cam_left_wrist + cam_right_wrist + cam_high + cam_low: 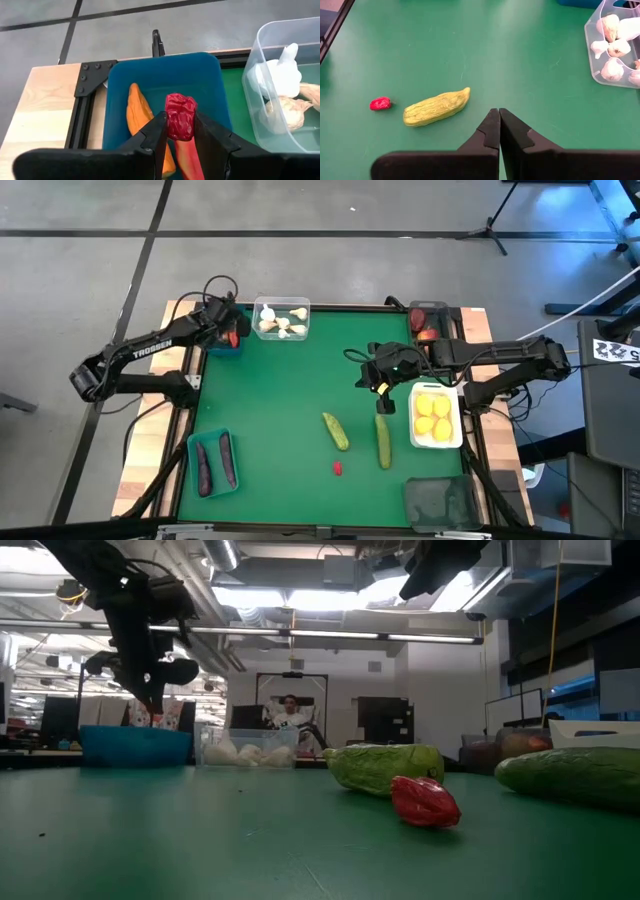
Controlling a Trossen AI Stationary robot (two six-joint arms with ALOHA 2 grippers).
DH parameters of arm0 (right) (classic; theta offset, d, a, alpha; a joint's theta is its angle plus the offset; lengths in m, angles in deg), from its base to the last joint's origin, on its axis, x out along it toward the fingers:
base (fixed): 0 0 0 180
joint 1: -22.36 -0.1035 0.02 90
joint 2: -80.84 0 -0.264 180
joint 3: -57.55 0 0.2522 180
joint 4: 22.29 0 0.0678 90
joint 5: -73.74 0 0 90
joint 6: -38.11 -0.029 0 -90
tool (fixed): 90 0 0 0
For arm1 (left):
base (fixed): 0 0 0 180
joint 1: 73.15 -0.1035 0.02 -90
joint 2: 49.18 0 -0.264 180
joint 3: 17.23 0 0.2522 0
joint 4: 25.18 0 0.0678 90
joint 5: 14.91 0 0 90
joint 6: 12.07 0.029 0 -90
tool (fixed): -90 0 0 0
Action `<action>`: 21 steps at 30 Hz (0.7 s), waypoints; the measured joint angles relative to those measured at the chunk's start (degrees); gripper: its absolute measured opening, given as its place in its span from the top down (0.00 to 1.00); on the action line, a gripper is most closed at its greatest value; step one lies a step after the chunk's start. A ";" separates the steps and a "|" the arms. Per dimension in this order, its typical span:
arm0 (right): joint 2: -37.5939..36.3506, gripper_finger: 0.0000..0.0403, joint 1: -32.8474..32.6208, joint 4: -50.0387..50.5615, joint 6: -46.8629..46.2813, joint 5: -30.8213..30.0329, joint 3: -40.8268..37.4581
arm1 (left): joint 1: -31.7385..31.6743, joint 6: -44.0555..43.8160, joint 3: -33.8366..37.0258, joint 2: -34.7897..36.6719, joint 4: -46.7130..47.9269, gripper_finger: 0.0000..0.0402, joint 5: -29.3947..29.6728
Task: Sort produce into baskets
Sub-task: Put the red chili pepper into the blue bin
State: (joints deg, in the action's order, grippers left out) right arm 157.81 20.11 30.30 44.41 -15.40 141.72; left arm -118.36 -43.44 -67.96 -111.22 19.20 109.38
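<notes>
Sorted so far: garlic in the clear basket (282, 318); lemons in the white basket (436, 416); eggplants in the teal basket (213, 463); a carrot (138, 112) in the blue basket (170, 80).

Outstanding: two cucumbers (336, 431) and one small red piece (338, 468) are lying loose on the mat, beside the white basket.

Left gripper (180, 131): hanging over the blue basket, fingers pinching a red pepper (180, 116).

Right gripper (498, 125): hovering near the white basket, fingers pressed together, carrying nothing.

The left tool (181, 131) grips a red pepper (180, 116) above the blue basket (200, 80) holding a carrot (141, 117).
</notes>
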 joint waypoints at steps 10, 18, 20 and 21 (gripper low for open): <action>0.00 1.00 -0.01 0.06 -0.02 0.02 0.00 | -0.72 -2.00 0.02 -0.26 1.88 0.78 -1.29; 0.00 1.00 -0.01 0.30 -0.01 0.10 0.00 | -0.70 -1.17 0.02 -3.11 2.19 0.73 -1.27; 0.00 1.00 -0.01 0.33 0.00 0.11 0.00 | -0.70 -0.15 0.04 -4.04 2.19 0.69 -1.29; 0.00 1.00 -0.01 0.33 -0.01 0.13 0.00 | -0.70 0.02 0.04 -4.38 2.19 0.67 -1.29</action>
State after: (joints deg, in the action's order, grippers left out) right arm 157.81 20.10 30.62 44.41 -15.27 141.72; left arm -119.06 -43.42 -67.92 -115.61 21.38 108.09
